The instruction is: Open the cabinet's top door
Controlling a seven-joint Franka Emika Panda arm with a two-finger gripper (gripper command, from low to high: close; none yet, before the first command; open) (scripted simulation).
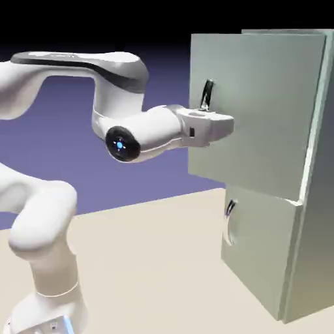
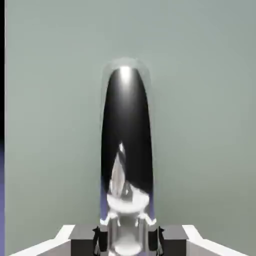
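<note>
Arm (image 1: 78,72) enters from the exterior view's left, elbow high, forearm level, hand reaching right to the cabinet (image 1: 313,163).

Gripper (image 1: 212,117): pressed against the top door (image 1: 261,104) at its handle (image 1: 207,96). In the exterior view the fingers are hidden behind the hand body, with the dark upper end of the handle sticking up above it. Hand view settles it: both finger tips (image 2: 100,239) sit tight against either side of the bar (image 2: 126,150) at the bottom edge, no gap visible. Judged: jaws closed, pinching the handle near its lower end.

Top door: the taller upper panel, at the exterior view's right. Its free edge, the one with the handle, stands clearly proud of the cabinet body, and the panel is angled out from the front. The bottom door (image 1: 261,254) with its small handle (image 1: 229,218) is shut, flush against the body.

Progress, as a judgement:
- reach to handle: done
- grasp: done, grip looks centred on the bar
- swing: begun; door is ajar, not wide
- left: pull on round the hinge until the panel stands well open, then release.

Risk note: bar is smooth and glossy; the pinch could slide along it if the pull does not follow the door's arc.
</note>
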